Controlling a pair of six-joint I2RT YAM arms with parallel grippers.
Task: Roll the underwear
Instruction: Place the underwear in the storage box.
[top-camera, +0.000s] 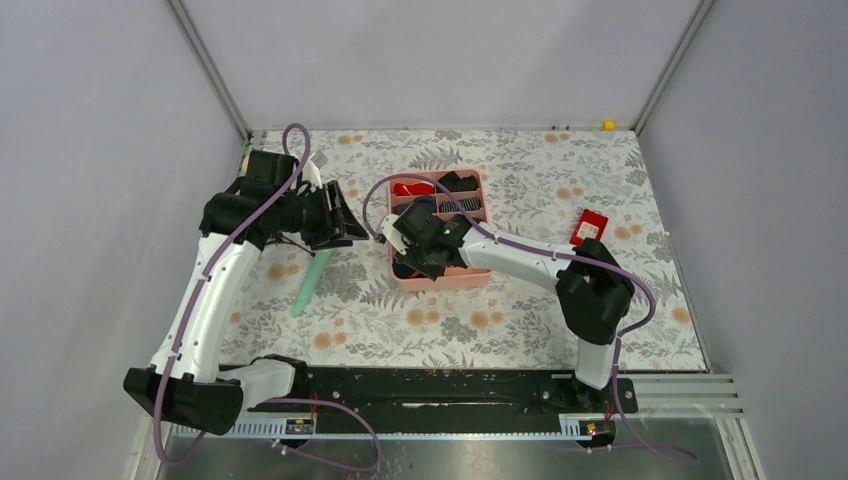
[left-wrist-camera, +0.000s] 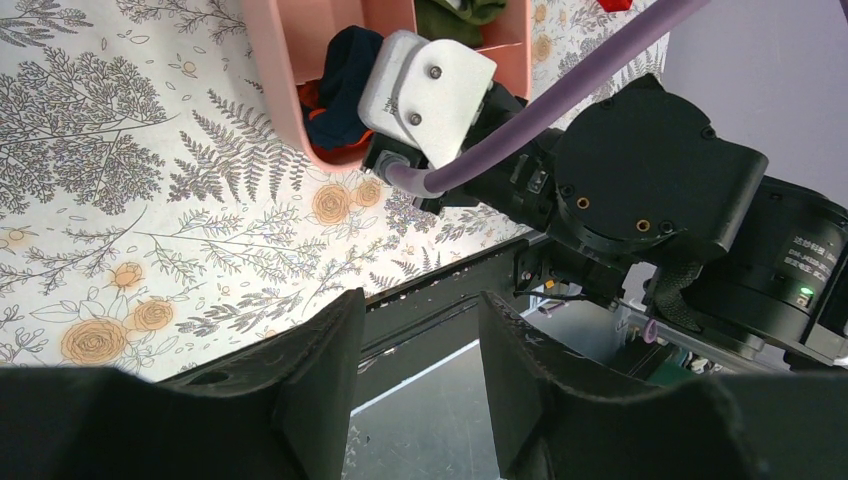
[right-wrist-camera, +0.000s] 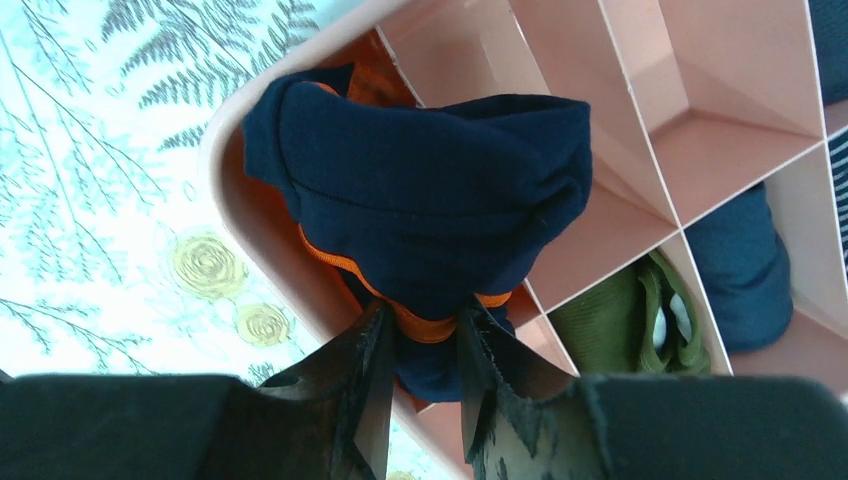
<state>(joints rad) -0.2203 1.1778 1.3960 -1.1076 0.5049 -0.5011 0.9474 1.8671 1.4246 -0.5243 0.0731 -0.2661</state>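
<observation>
The navy underwear (right-wrist-camera: 430, 190) with its orange waistband is bunched into a roll and hangs over the near left compartment of the pink tray (right-wrist-camera: 232, 130). My right gripper (right-wrist-camera: 425, 335) is shut on its orange-edged end, just above the tray. In the top view the right gripper (top-camera: 415, 250) sits over the tray's (top-camera: 470, 280) near left corner. The left wrist view shows the underwear (left-wrist-camera: 345, 85) in the tray (left-wrist-camera: 275, 60) beside the right wrist. My left gripper (left-wrist-camera: 415, 345) is open and empty, raised left of the tray (top-camera: 340, 222).
A rolled green garment (right-wrist-camera: 640, 320) and a blue one (right-wrist-camera: 745, 270) fill neighbouring compartments. Red and black rolls (top-camera: 410, 187) sit in the tray's far cells. A teal stick (top-camera: 310, 280) lies left of the tray, and a red packet (top-camera: 589, 228) lies to the right.
</observation>
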